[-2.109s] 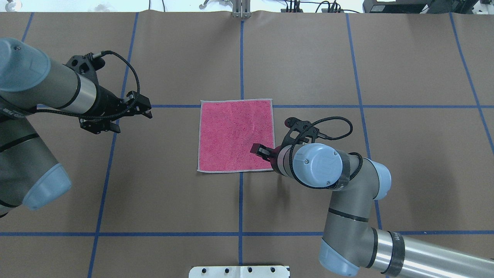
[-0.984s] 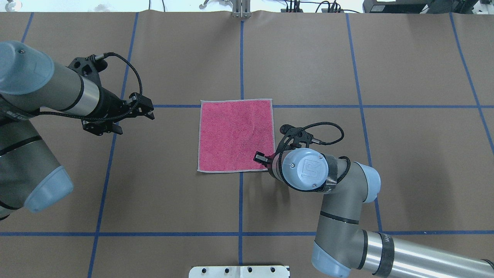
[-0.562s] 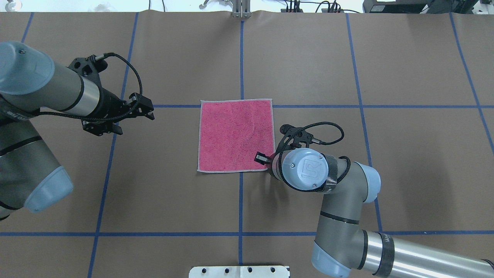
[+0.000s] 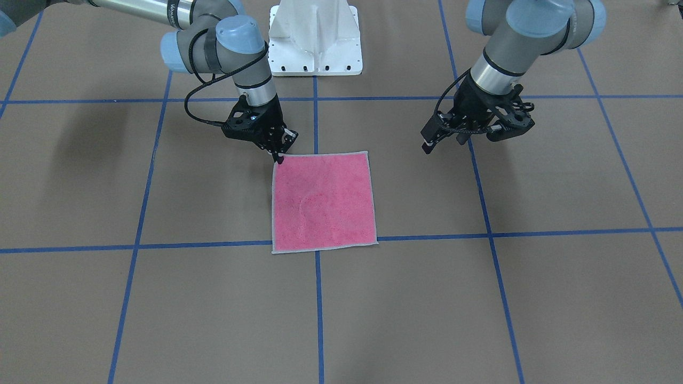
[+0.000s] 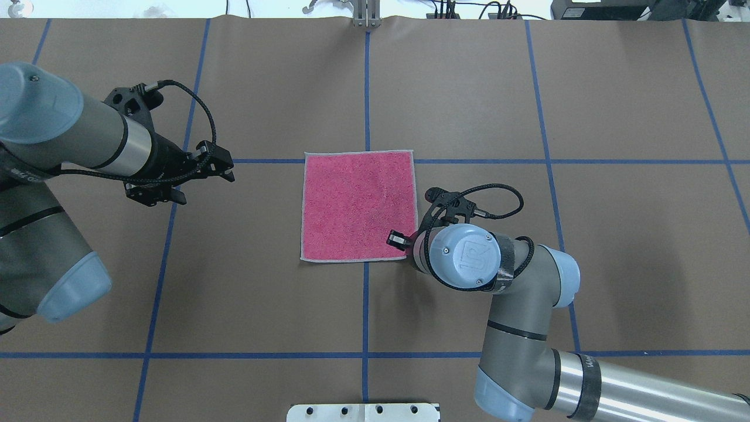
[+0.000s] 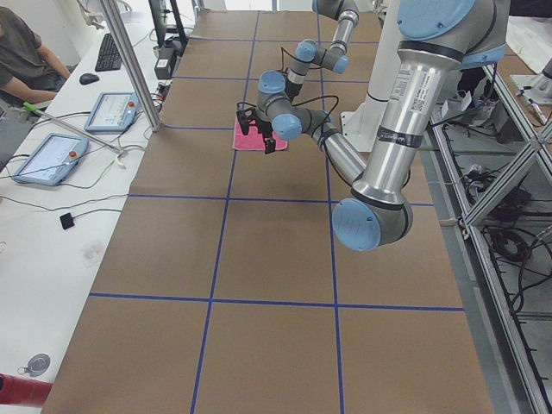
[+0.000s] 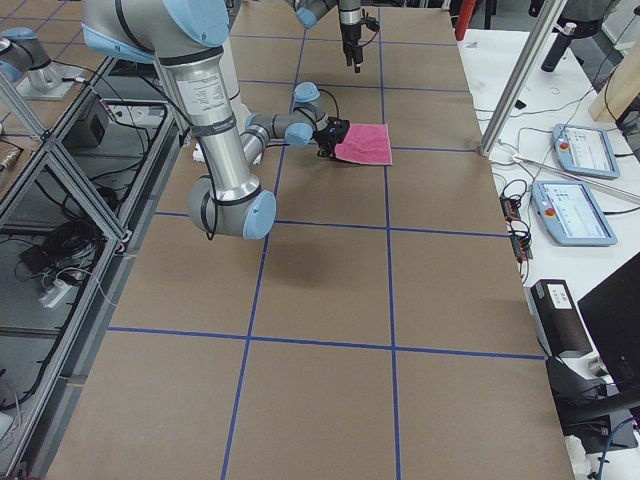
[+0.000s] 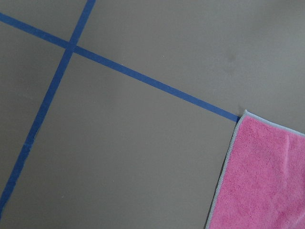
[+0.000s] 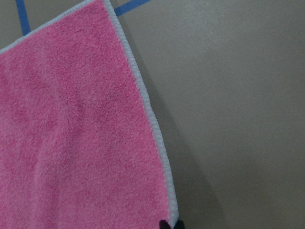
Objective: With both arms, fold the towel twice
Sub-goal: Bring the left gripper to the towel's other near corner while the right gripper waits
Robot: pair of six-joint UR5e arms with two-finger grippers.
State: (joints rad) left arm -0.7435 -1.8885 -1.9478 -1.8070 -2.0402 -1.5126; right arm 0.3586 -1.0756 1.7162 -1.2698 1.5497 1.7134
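The towel (image 5: pixel 357 205) lies flat and pink side up in the middle of the brown table, also seen as the towel (image 4: pixel 320 200). My right gripper (image 5: pixel 399 241) is down at the towel's corner nearest the robot on its right side. In the right wrist view its dark fingertips (image 9: pixel 165 223) sit close together on the pale edging, so it is shut on that corner. My left gripper (image 5: pixel 225 165) hovers off to the left of the towel, about a towel's width away, open and holding nothing. The left wrist view shows only the towel's far left corner (image 8: pixel 267 181).
Blue tape lines (image 5: pixel 366 88) divide the brown table cover into a grid. The white pedestal base (image 4: pixel 315 48) stands at the robot's edge of the table. A side desk with tablets (image 6: pixel 52 159), a metal post (image 6: pixel 129 60) and a seated person (image 6: pixel 26 52) lies beyond the far edge.
My right gripper has moved from over the towel's right part down to its near right corner and closed there. The left arm has barely shifted. The towel has stayed flat.
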